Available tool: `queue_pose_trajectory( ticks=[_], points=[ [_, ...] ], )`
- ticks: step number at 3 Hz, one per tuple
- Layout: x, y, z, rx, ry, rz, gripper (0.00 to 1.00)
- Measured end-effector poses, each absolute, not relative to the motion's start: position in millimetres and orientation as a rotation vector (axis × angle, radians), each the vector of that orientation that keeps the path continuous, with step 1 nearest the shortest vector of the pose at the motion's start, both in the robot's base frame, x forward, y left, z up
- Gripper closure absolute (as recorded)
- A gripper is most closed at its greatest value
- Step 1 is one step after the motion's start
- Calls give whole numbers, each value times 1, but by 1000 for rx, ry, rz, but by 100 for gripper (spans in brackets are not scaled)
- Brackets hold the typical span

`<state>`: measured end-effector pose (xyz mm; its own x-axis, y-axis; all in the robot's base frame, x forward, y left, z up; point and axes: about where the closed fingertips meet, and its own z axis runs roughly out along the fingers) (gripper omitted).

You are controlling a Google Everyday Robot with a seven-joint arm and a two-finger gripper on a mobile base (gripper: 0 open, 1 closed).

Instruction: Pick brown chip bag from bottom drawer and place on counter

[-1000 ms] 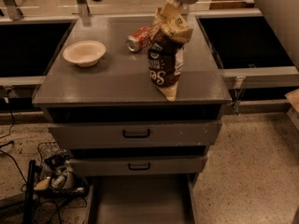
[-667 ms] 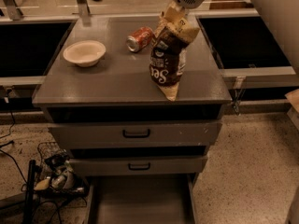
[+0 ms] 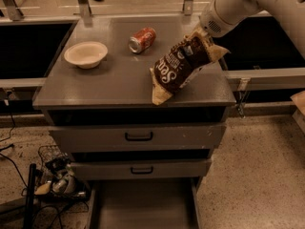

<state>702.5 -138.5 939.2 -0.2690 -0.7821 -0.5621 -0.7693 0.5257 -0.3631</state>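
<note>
the white arm (image 3: 252, 1) reaches in from the upper right corner of the view and slopes down and leftward over the right rear part of the grey surface (image 3: 119, 82). at its end the gripper (image 3: 204, 32) has its fingers closed on the pale top end of the brown chip bag (image 3: 177, 67). the bag hangs tilted, top toward the right rear, its lower pale corner touching the surface near the front edge, right of centre. a red soda can (image 3: 142, 40) lies on its side near the rear edge. a pale bowl (image 3: 86, 54) sits toward the left edge. below, the bottom drawer (image 3: 143, 206) stands pulled out.
</note>
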Motion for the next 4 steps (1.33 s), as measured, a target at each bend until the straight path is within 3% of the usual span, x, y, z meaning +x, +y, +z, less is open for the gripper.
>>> queue_pose_trajectory(
  ticks=[4],
  points=[
    [702, -161, 906, -1137, 2162, 143, 100]
  ],
)
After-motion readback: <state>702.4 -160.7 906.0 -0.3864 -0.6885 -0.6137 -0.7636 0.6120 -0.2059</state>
